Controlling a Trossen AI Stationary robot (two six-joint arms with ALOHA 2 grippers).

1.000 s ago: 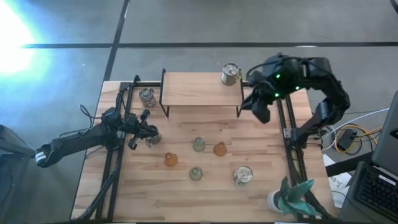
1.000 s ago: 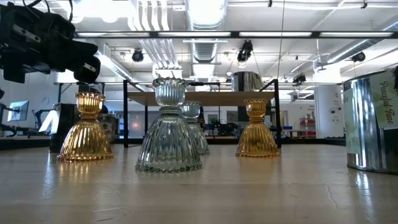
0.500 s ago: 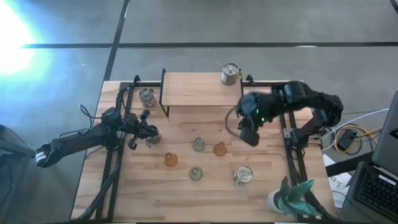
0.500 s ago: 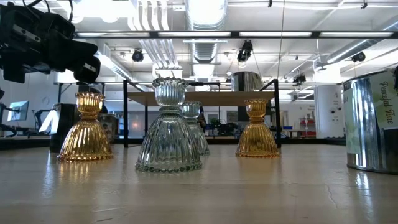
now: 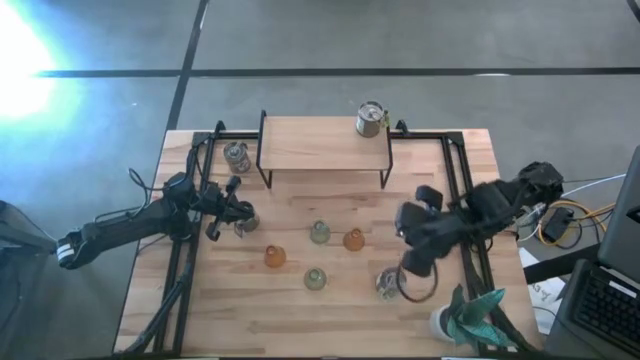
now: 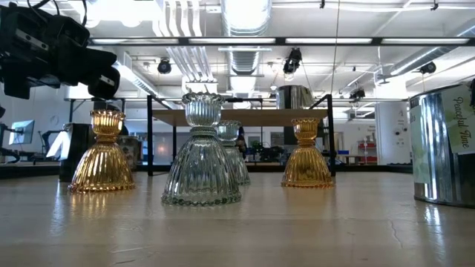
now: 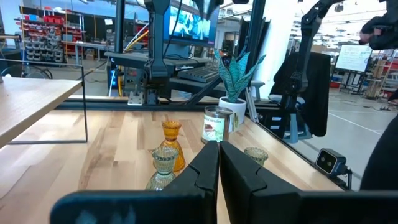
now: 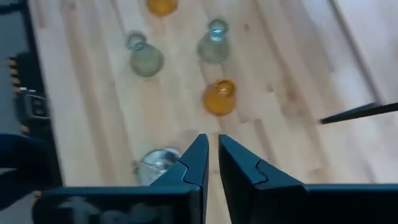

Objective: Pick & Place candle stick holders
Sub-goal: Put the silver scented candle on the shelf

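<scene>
Risk was right tool, fingers nearly closed on nothing, hovering beside silvery cup near front right of table; descent off-centre could tip it. Amber holder nearby. Left tool clenched, empty, at left rail.

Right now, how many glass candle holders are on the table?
4, clustered mid-table: green one beside amber one, second amber on the left arm's side, second green in front. None seems hidden.
</scene>
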